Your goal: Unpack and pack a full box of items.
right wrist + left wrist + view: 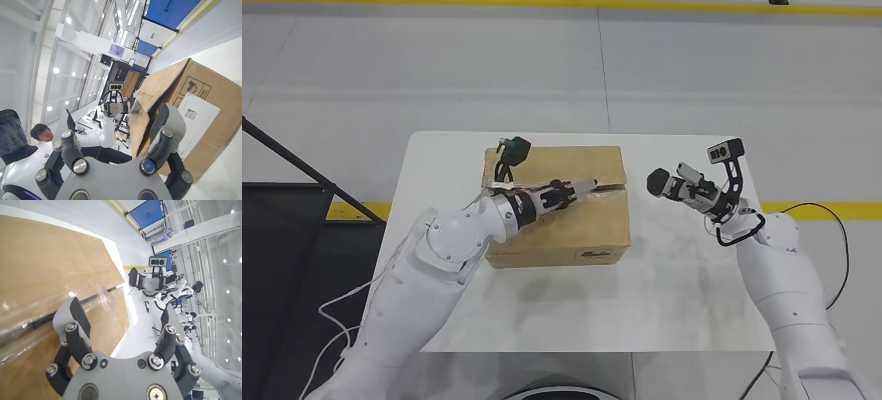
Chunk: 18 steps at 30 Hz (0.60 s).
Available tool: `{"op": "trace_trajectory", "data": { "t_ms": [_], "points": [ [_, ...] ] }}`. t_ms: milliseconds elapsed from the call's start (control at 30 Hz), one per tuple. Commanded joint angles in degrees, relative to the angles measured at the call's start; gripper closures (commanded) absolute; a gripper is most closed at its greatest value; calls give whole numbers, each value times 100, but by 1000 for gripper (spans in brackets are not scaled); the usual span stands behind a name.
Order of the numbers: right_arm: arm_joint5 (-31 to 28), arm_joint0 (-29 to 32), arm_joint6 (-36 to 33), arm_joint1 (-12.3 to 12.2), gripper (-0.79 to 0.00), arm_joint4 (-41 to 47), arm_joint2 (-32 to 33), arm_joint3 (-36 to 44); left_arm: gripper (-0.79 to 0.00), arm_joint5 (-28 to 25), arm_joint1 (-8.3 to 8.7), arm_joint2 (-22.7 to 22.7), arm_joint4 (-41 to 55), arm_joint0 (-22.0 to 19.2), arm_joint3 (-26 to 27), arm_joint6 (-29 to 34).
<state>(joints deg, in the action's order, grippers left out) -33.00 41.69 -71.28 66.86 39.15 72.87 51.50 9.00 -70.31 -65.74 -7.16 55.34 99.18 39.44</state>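
A white table (682, 300) with rounded corners stands on a grey floor (392, 70). One brown cardboard box (572, 235) rests flat on it, close to the far edge and somewhat left of the middle. Its long sides run along the table's width.

A white, round-cornered surface (682, 300) stood on a pale grey floor (442, 70) marked with yellow tape lines (832, 209). A black flat panel (282, 260) lay to its left. Blue boards on black stands (149, 215) stood farther off.
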Motion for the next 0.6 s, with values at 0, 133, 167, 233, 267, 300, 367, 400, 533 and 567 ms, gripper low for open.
{"op": "trace_trajectory", "data": {
  "t_ms": [0,133,167,233,267,300,367,400,533,567],
  "points": [
    [-3,24,3,-10,-785,14,21,13,-785,-37,-23,62,91,-53,-28,-86],
    [-7,83,7,-35,-785,37,66,34,-785,-73,-75,188,255,-185,-110,-280],
    [-6,99,6,-41,-785,47,78,40,-785,-80,-88,223,278,-231,-131,-322],
    [-1,132,1,-55,-785,63,104,59,-785,-75,-118,286,352,-315,-193,-434],
    [1,149,-1,-62,-785,72,118,67,-785,-71,-133,316,388,-360,-224,-485],
    [-2,165,2,-69,-785,77,130,82,-785,-69,-148,347,415,-404,-252,-534],
    [-4,198,4,-81,-785,91,152,97,-785,-57,-177,409,483,-489,-329,-606],
    [-3,214,3,-87,-785,98,162,104,-785,-53,-191,438,503,-534,-376,-635],
    [-13,279,13,-112,-785,122,206,132,-785,-58,-249,580,622,-706,-607,-690],
    [-17,298,16,-120,-785,129,219,138,-785,-66,-264,621,628,-748,-660,-712]
  ]
}}
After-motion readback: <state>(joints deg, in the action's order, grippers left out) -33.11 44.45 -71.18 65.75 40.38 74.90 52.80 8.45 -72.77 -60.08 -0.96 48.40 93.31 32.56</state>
